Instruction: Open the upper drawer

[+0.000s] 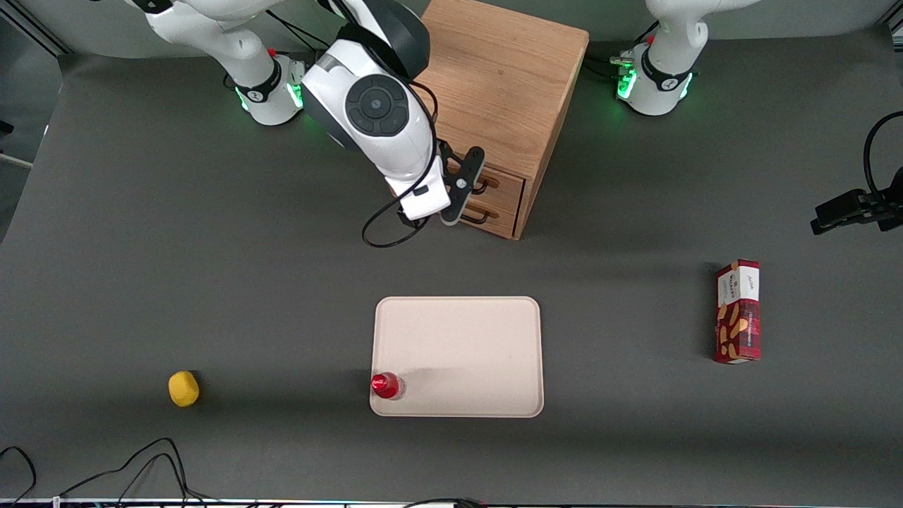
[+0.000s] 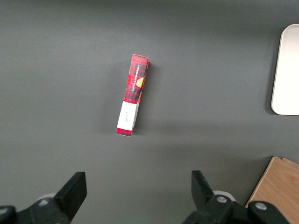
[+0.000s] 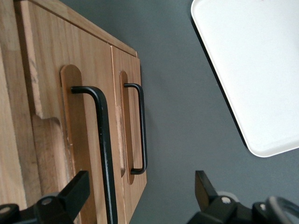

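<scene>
The hand (image 3: pixel 140 193) hangs with fingers spread wide in front of the cabinet (image 1: pixel 504 85). The upper drawer (image 3: pixel 51 107) is shut; its handle (image 3: pixel 103 154) lies between the fingers, near one, with its long axis running toward the hand

The upper drawer (image 1: pixel 502 185) (image 3: pixel 86 140) is sitting shut in its cabinet (light oak, black wire bar handle), above the lower front, at twelve o'clock from the table's middle, with the gripper (image 1: pixel 464 185) (image 3: pixel 140 196) hanging open just before its handle.
</scene>
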Tool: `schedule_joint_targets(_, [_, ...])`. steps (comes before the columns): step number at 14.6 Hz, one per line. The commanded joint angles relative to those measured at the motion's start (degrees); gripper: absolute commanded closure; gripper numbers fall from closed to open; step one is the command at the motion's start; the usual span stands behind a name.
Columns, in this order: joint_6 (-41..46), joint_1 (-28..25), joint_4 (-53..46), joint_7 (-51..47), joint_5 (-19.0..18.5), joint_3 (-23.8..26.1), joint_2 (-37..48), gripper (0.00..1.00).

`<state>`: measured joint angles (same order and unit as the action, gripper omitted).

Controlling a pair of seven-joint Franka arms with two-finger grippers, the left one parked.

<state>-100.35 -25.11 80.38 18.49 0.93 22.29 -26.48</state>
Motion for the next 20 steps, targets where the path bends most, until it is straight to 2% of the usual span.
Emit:
schedule_joint_targets(1, [-2.6,0.7,3.7,1.1,-1.3,0.9,1.7,0.00])
schedule_joint_targets(8, [-8.3,2.9,8.3,1.2,-3.3,3.5,2.0,0.00])
schedule_joint_targets(20, [-9.5,3.2,8.6,1.5,-4.8,3.5,1.5,0.00])
